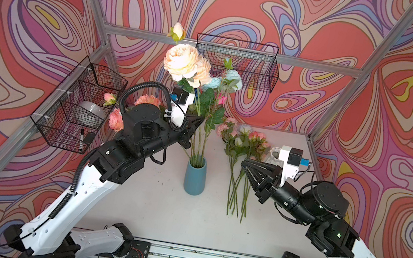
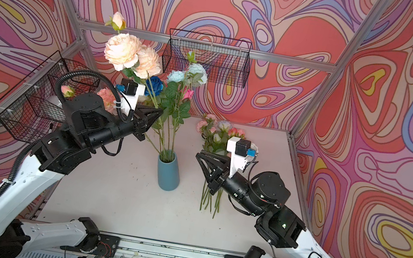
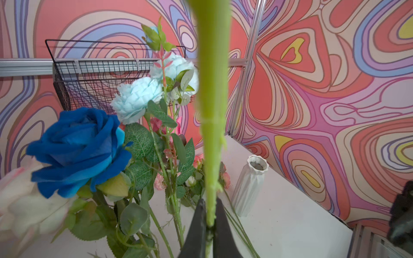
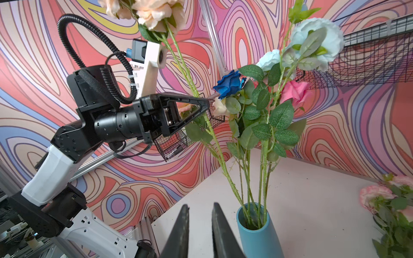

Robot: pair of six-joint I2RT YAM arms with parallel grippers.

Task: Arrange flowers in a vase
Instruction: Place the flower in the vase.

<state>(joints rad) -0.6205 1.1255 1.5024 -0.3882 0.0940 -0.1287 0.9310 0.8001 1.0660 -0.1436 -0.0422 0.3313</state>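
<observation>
A teal vase point(image 1: 195, 176) stands mid-table and holds several flowers: pale blue blooms point(image 3: 138, 98), a deep blue rose point(image 2: 154, 84) and a pink rose point(image 4: 295, 91). My left gripper point(image 1: 201, 119) is shut on the green stem point(image 3: 212, 111) of a tall peach peony point(image 1: 182, 63). That stem slants down into the vase mouth. My right gripper point(image 1: 244, 162) hovers just right of the vase, open, with nothing between its fingers point(image 4: 183, 223). A bunch of loose pink and cream flowers point(image 1: 243, 139) lies on the table under and behind the right gripper.
A white ribbed vase point(image 3: 248, 185) stands at the back right by the wall. Wire baskets hang on the back wall point(image 1: 236, 60) and the left wall point(image 1: 80, 104); the left one holds a tape roll and a marker. More pink blooms point(image 1: 116, 119) show behind the left arm.
</observation>
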